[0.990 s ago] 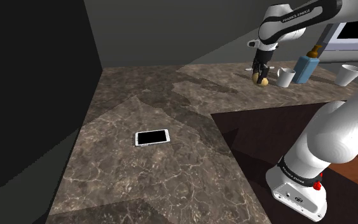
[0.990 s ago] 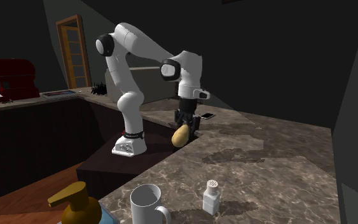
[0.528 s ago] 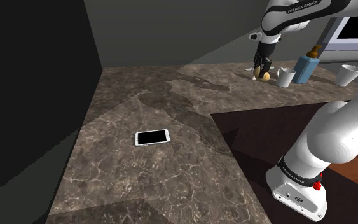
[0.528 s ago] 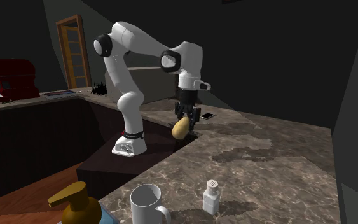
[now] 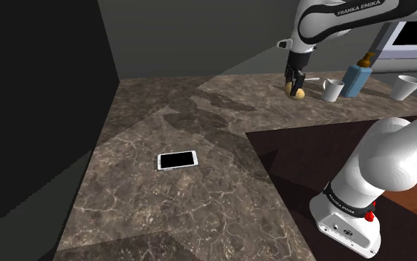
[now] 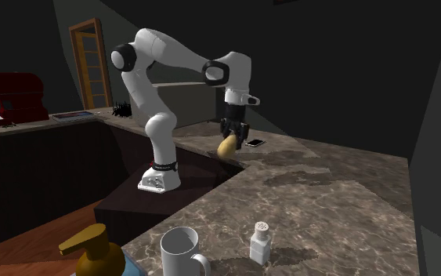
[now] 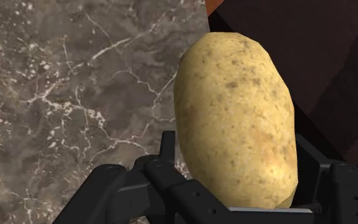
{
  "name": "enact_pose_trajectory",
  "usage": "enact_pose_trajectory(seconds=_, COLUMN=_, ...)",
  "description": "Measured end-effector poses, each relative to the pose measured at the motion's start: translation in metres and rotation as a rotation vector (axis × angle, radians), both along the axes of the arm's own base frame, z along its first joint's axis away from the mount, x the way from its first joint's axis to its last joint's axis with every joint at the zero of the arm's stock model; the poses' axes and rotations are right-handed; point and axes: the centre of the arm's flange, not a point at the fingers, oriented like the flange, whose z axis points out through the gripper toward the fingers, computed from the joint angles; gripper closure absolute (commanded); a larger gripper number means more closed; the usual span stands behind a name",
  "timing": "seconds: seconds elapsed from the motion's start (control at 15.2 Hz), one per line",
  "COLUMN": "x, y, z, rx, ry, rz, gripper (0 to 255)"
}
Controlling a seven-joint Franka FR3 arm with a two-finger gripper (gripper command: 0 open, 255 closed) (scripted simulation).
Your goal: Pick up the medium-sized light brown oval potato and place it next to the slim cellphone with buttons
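A light brown oval potato (image 5: 298,90) (image 6: 226,146) hangs above the marbled stone counter (image 5: 199,119), clasped by my black gripper (image 5: 295,80) (image 6: 231,135). In the wrist view the potato (image 7: 234,121) stands lengthwise between the fingers (image 7: 167,147), which press on both its sides, with the counter and its edge below. The slim phone (image 5: 177,159) with a dark screen lies flat on the counter, well toward the shoulder view's lower left of the gripper. In the second exterior view the phone (image 6: 254,143) lies just beyond the potato.
A white mug (image 5: 332,90), a blue soap bottle (image 5: 355,78) and a white cup (image 5: 406,87) stand at the counter's far right. A salt shaker (image 6: 260,241) stands close to the second camera. The stand (image 5: 346,222) sits in the counter's dark recess.
The arm has lifted the potato off the counter and carried it toward the shoulder view's left, away from the mug and bottle. The grip stays closed on it.
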Motion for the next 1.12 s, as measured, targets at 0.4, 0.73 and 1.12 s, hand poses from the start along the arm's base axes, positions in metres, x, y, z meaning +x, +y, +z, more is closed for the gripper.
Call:
enact_pose_trajectory(seconds=0.4, x=0.006, y=0.082, z=-0.004, rx=0.000, ry=0.000, rz=0.000, gripper=255)
enact_pose_trajectory(seconds=0.73, x=0.008, y=0.146, z=0.001, rx=0.000, ry=-0.001, rz=0.000, gripper=255)
enact_pose_trajectory(seconds=1.12, x=0.013, y=0.225, z=0.000, rx=0.000, ry=0.000, rz=0.000, gripper=255)
